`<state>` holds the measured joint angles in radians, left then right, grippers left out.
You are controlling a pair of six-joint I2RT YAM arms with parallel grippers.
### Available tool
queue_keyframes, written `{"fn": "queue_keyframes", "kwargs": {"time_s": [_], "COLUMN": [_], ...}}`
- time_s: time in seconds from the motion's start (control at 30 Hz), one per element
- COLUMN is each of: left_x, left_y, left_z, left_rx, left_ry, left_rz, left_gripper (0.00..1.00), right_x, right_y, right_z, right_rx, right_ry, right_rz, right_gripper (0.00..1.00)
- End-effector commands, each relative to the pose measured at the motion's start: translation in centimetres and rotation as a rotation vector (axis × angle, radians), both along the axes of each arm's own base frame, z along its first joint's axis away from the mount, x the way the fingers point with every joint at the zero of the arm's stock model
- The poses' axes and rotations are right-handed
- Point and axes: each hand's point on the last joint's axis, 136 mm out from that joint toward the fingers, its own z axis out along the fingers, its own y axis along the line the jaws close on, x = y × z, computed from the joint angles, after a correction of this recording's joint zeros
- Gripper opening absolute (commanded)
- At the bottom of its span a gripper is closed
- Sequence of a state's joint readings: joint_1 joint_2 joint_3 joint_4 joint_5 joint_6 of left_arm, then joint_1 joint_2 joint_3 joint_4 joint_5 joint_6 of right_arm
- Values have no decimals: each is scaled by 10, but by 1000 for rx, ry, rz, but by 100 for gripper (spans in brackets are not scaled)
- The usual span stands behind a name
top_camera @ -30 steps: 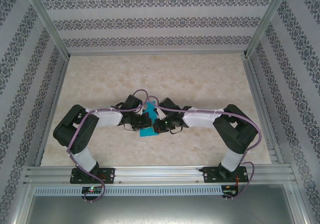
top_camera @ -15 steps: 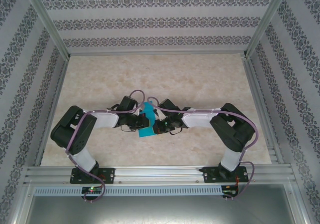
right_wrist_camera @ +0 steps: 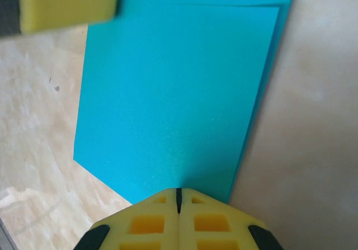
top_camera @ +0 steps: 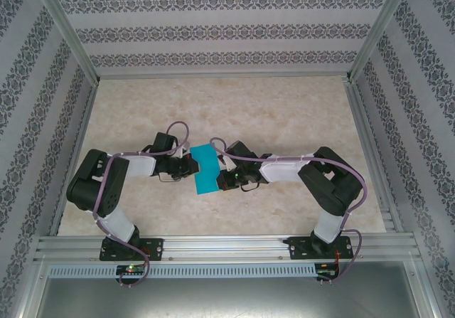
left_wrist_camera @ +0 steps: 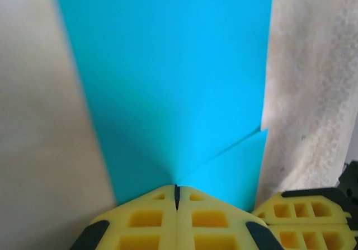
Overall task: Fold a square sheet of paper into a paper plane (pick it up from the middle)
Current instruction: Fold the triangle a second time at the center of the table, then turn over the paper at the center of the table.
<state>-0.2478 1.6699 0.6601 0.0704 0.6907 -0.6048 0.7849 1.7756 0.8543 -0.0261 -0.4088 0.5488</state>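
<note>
Top view: the sheet of paper (top_camera: 205, 170), teal and folded to a narrow oblong, sat at ctr of the marbled table (top_camera: 284, 119), between the two arms. The left gripper (top_camera: 189, 167) met its left long edge; the right gripper (top_camera: 222, 180) met its right edge, nearer the arm bases. Left wrist view: left gripper (left_wrist_camera: 177, 191), yellow pads pressed together w/ no gap, pressing on top of the paper and sliding over it. A diagonal flap edge ran from there toward the right gripper's pads (left_wrist_camera: 305, 227) just beside, i.e. more than one layer. Right wrist view: right gripper (right_wrist_camera: 179, 193) likewise closed, its tips pressing down on the sheet near its edge; a second layer's edge showed along the far & right sides. The sheet lay on the table.
</note>
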Motion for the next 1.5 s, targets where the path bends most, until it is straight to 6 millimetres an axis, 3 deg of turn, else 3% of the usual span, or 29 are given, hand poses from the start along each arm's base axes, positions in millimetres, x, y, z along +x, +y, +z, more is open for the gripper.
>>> {"fn": "queue_keyframes", "kwargs": {"time_s": [0.0,0.13,0.23,0.33,0.47,0.57,0.67,0.93,1.17,1.47], "left_x": [14,23,25,24,16,11,7,2,-1,-4], "left_y": [52,56,56,59,60,59,54,41,31,16], "left_z": [-12,7,23,40,55,62,65,60,58,49], "left_rx": [163,140,122,99,81,68,49,-3,-11,-69], "left_ry": [-14,-59,-75,-95,-108,-106,-110,-90,-86,-17], "left_rz": [157,202,234,281,314,325,311,276,247,239], "left_gripper": [5,8,14,34,63,74,80,99,100,100], "right_x": [-34,-21,-1,28,58,77,82,79,71,65], "right_y": [-49,-35,-14,1,3,-4,-2,11,17,17], "right_z": [-43,-29,4,47,78,78,69,53,40,32], "right_rx": [-203,-147,-27,102,207,237,245,248,244,238], "right_ry": [163,144,99,39,-18,-26,-6,42,62,49], "right_rz": [-38,-38,-49,-88,-141,-183,-164,-85,17,89], "right_gripper": [0,0,2,11,33,41,45,41,33,32]}}
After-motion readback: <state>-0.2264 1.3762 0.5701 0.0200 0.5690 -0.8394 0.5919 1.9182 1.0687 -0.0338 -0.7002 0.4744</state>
